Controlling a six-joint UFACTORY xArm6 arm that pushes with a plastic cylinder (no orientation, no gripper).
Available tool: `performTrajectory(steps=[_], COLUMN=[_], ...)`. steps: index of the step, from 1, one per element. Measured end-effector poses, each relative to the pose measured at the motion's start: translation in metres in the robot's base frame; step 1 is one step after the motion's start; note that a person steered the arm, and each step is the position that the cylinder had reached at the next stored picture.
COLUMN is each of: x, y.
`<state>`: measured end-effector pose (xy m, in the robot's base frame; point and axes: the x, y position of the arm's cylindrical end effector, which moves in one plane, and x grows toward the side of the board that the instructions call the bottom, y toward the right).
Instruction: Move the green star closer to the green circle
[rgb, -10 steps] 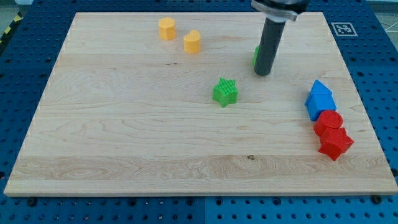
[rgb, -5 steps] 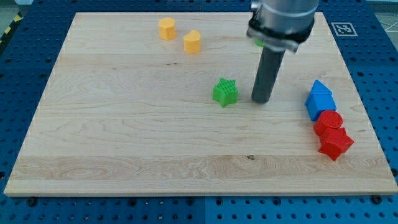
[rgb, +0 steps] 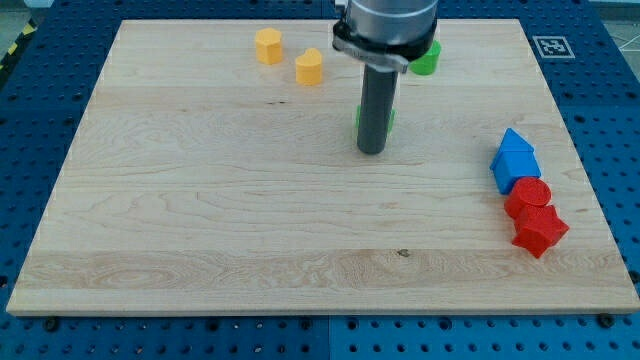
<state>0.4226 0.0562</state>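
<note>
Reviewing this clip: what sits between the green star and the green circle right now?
In the camera view, only the rod and its housing cross that stretch. My tip stands just below the mostly hidden green star; the green circle lies toward the top right.

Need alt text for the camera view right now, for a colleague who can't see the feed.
My tip sits at the near side of the green star, which the rod mostly hides, with the green circle beyond it toward the view's top right. Two yellow blocks lie at the top left of the wooden board; two blue blocks and two red blocks cluster at the right edge.
</note>
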Motion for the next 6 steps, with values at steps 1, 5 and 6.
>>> performTrajectory(steps=[1,5,6], x=[-0.041,-0.174,-0.185], y=[0.0,-0.002,-0.065])
